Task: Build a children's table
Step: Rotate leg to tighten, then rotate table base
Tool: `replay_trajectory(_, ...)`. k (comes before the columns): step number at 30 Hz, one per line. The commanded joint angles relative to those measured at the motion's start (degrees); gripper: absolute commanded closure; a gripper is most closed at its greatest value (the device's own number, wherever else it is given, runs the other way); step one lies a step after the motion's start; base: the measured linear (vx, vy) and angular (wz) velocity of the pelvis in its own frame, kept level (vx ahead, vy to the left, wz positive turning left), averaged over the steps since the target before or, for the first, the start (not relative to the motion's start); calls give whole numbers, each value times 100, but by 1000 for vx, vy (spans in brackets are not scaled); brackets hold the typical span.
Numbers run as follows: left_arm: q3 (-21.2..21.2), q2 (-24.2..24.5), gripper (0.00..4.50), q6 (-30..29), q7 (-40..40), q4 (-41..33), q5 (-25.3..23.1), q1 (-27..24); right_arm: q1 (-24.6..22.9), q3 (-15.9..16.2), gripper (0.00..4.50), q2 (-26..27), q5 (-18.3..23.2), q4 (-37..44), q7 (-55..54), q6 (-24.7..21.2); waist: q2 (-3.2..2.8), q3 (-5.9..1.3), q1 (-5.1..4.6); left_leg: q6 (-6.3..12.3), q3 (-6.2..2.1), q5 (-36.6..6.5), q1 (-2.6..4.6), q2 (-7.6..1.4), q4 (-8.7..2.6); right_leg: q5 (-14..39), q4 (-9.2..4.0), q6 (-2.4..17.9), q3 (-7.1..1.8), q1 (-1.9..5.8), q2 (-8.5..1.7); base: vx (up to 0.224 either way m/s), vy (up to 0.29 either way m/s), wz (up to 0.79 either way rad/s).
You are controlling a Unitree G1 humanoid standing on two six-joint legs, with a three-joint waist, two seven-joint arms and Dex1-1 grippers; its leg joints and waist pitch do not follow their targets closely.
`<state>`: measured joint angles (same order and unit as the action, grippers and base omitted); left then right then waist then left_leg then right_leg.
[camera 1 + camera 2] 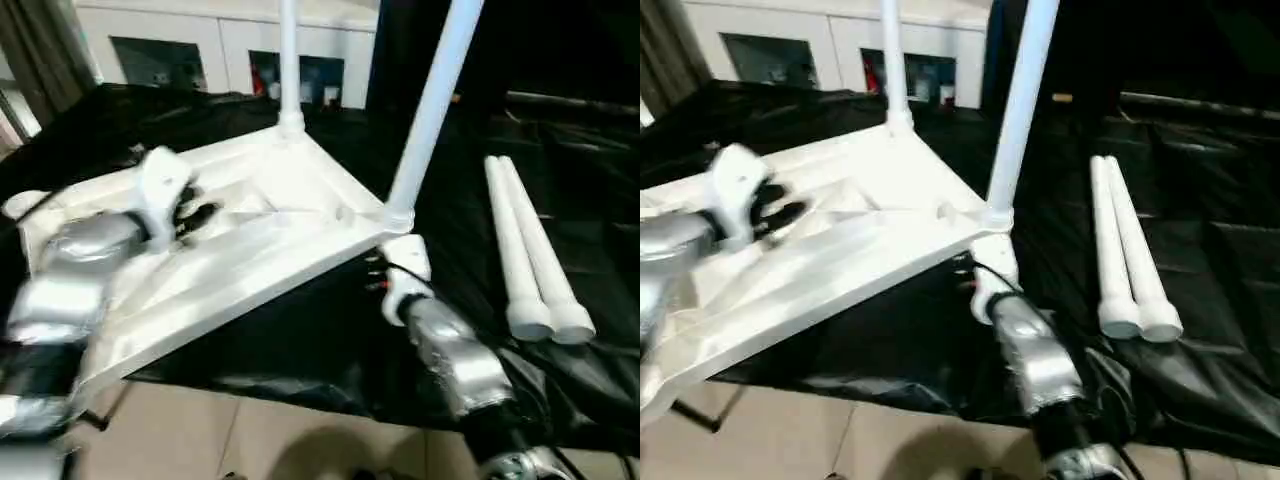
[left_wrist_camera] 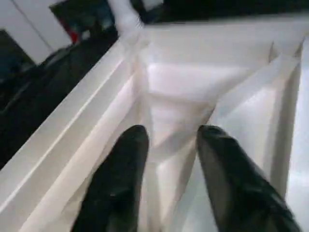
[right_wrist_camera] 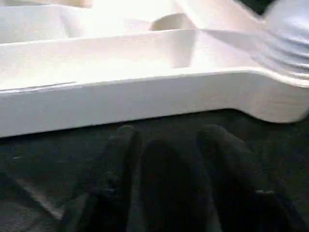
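On the black-draped counter (image 1: 560,210), two loose white tapered plastic tube legs (image 1: 530,250) lie side by side pointing away, just outboard of the right end effector (image 3: 166,145), nearer than the left end effector (image 2: 169,145); both stand apart, empty.

- White table top (image 1: 250,250) lies upside down, ribbed underside up, tilted.
- Two legs (image 1: 430,110) stand upright in corner sockets.
- Two loose legs (image 1: 530,250) lie side by side, touching.

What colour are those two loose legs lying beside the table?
White; the two loose legs show best in the left eye view.
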<state>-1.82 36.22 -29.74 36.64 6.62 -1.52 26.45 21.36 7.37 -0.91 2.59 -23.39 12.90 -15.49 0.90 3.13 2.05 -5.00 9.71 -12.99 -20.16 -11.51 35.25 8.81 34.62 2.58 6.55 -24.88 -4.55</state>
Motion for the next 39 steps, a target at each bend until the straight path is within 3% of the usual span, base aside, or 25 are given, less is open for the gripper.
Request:
replay_trajectory(1, -144, 332, 221, -391, 65, -305, -302, -188, 127, -7, 266, -17, -45, -150, 17, 42, -25, -363, -19, 107, -31, -571, -24, -156, -484, 1330, -325, 890, -374, 441, -379, 0, 0, 0)
replay_trajectory(5, -45, 907, 209, -575, -7, -307, -743, -598, 257, 14, 279, 51, -83, -440, 10, 75, -56, -335, -25, 26, -25, -712, 32, -141, -483, 1678, -380, 760, -400, 382, -365, 0, 0, 0)
replay_trajectory(9, 133, 1154, 167, -575, -196, 7, -891, -863, 328, 56, 332, 126, -97, -602, 26, 159, -50, -319, -18, -76, -41, -1049, 49, -145, -511, 1798, -401, 776, -399, 363, -349, 0, 0, 0)
replay_trajectory(10, 133, 1154, 167, -575, -196, 7, -891, -863, 328, 56, 332, 126, -97, -602, 26, 159, -50, -319, -18, -76, -41, -1049, 49, -145, -511, 1798, -401, 776, -399, 363, -349, 0, 0, 0)
replay_trajectory(11, 117, 1187, 157, -575, -339, 37, -1003, -899, 346, 36, 343, 137, -96, -640, -1, 171, -89, -324, 4, -101, -44, -1120, 79, -151, -511, 1792, -410, 800, -404, 342, -354, 0, 0, 0)
replay_trajectory(13, 28, 1209, 136, -573, -508, 29, -1095, -918, 363, 24, 360, 141, -85, -673, 12, 183, -29, -329, -5, -109, -51, -1148, 51, -150, -517, 1708, -385, 826, -402, 374, -345, 0, 0, 0)
replay_trajectory(16, -20, 1213, 114, -500, -607, 51, -1142, -924, 364, 19, 387, 141, -84, -693, 13, 192, -28, -320, -1, -107, -68, -1173, 31, -152, -525, 1846, -400, 770, -396, 382, -356, 0, 0, 0)
replay_trajectory(17, -56, 1064, 103, -285, -589, 231, -1039, -820, 376, 39, 394, 159, -106, -752, 37, 207, 15, -329, -12, -104, -64, -1164, 30, -151, -517, 1885, -403, 735, -396, 384, -355, 0, 0, 0)
replay_trajectory(20, 143, 943, 83, -99, -469, 402, -960, -736, 416, 60, 416, 183, -119, -839, 77, 245, -19, -339, 1, -94, -71, -1058, 20, -142, -511, 1827, -398, 748, -403, 386, -362, 0, 0, 0)
replay_trajectory(24, 484, 732, 56, 55, -134, 663, -825, -621, 498, 58, 442, 194, -124, -942, 71, 284, -2, -358, 5, -89, -57, -895, 19, -144, -504, 1478, -356, 886, -409, 390, -359, 0, 0, 0)
replay_trajectory(25, 484, 732, 56, 55, -134, 663, -825, -621, 498, 58, 442, 194, -124, -942, 71, 284, -5, -365, 13, -98, -57, -877, 22, -146, -501, 1380, -342, 923, -412, 399, -361, 0, 0, 0)
replay_trajectory(26, 547, 703, 83, 82, -114, 745, -844, -592, 510, 53, 446, 197, -122, -960, 69, 286, 1, -359, 5, -89, -57, -877, 11, -145, -504, 1373, -342, 926, -414, 407, -363, 0, 0, 0)
replay_trajectory(28, 831, 815, 90, 242, -119, 1187, -1199, -444, 559, 61, 450, 258, -129, -1035, 44, 329, -68, -352, 1, -110, -59, -1052, 30, -133, -504, 1528, -378, 886, -405, 398, -351, 0, 0, 0)
replay_trajectory(30, 937, 856, 110, 312, -139, 1416, -1369, -320, 618, 38, 450, 300, -119, -1101, 16, 352, -39, -352, -10, -108, -69, -1113, 19, -124, -509, 1698, -394, 820, -403, 409, -357, 0, 0, 0)
replay_trajectory(32, 1001, 883, 131, 336, -85, 1516, -1409, -261, 657, 11, 450, 362, -98, -1153, 2, 370, -63, -347, -8, -135, -78, -1115, 25, -135, -508, 1825, -412, 759, -406, 406, -377, 0, 0, 0)
replay_trajectory(34, 1082, 936, 143, 337, 86, 1523, -1373, -261, 693, 56, 450, 412, -121, -1210, 25, 403, -65, -361, -8, -155, -81, -1062, 31, -150, -508, 1711, -389, 825, -411, 400, -382, 0, 0, 0)
replay_trajectory(35, 1090, 959, 171, 338, 148, 1508, -1340, -279, 696, 72, 450, 436, -126, -1217, 25, 406, -61, -362, -10, -167, -85, -1035, 23, -160, -514, 1588, -367, 886, -411, 406, -378, 0, 0, 0)
replay_trajectory(39, 1026, 972, 179, 382, 374, 1538, -1155, -291, 749, 76, 450, 476, -128, -1301, 39, 457, -62, -372, -7, -160, -68, -920, 34, -160, -506, 1306, -330, 1014, -417, 402, -376, 0, 0, 0)
